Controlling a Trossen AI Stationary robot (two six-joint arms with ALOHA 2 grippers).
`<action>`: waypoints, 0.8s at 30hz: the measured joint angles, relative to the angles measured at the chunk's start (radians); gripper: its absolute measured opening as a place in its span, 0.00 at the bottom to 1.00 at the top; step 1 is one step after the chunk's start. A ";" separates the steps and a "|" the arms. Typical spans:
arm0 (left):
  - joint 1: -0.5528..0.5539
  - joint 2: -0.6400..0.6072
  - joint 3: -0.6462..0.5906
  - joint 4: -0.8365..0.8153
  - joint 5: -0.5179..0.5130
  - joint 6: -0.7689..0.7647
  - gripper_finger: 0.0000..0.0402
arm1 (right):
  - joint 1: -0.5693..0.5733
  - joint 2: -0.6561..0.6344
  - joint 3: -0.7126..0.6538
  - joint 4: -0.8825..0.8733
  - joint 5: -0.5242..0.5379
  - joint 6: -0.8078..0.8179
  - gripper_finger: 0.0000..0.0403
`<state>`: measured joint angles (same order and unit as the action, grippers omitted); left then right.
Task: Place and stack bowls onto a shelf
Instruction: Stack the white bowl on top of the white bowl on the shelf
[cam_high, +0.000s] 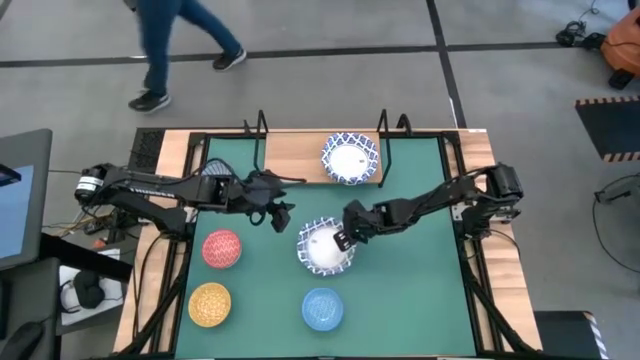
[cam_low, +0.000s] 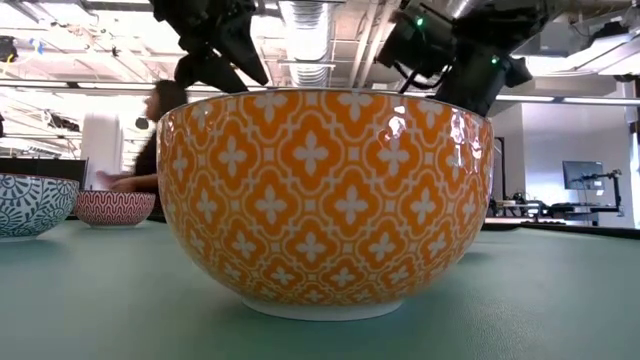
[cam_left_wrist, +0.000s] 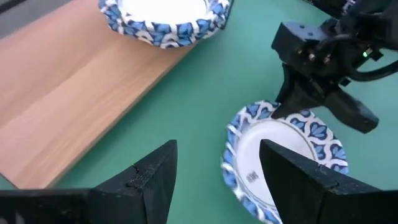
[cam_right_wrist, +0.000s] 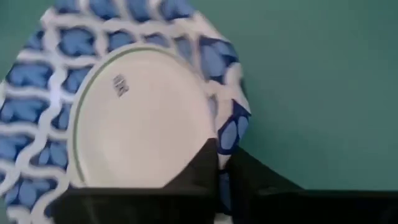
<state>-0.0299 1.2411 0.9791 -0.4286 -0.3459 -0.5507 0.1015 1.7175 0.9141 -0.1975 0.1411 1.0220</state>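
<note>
A white bowl with a blue lattice rim (cam_high: 325, 248) sits mid-mat, tilted. My right gripper (cam_high: 348, 236) is shut on its rim. My left gripper (cam_high: 281, 214) hovers open just left of that bowl, between it and the shelf; its fingers (cam_left_wrist: 155, 180) stand apart over bare mat and the bowl's edge. The shelf (cam_high: 290, 160), a light-wood board in a black frame, lies at the far edge. A second white lattice bowl (cam_high: 350, 160) rests on its right part. Red (cam_high: 222, 248), yellow (cam_high: 210, 303) and blue (cam_high: 322, 308) bowls stand on the mat. My right gripper pinches the white lattice bowl's rim (cam_right_wrist: 231, 134) between its two fingers, on the side toward the table's right. The fingers reach in slanting down from the right. The bowl is tilted, its held side higher (cam_left_wrist: 280, 112); whether its low side touches the mat I cannot tell.
The green mat (cam_high: 420, 280) has free room on its right half. The yellow bowl (cam_low: 325, 200) fills the low view, with a red bowl (cam_low: 115, 207) and a grey-blue patterned bowl (cam_low: 30, 205) beside it. A person (cam_high: 180, 50) walks beyond the far edge.
</note>
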 joint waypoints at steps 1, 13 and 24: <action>0.000 0.000 0.000 0.010 0.021 0.002 0.53 | 0.007 -0.013 -0.001 -0.006 0.014 -0.002 0.05; 0.005 0.024 0.001 0.137 0.105 0.146 0.53 | 0.034 -0.109 0.131 -0.027 0.218 -0.298 0.05; 0.014 0.025 0.001 0.102 0.105 0.146 0.43 | 0.036 -0.109 0.300 -0.033 0.251 -0.547 0.05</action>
<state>-0.0162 1.2661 0.9798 -0.3267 -0.2412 -0.4042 0.1375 1.6081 1.2136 -0.2300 0.3920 0.4749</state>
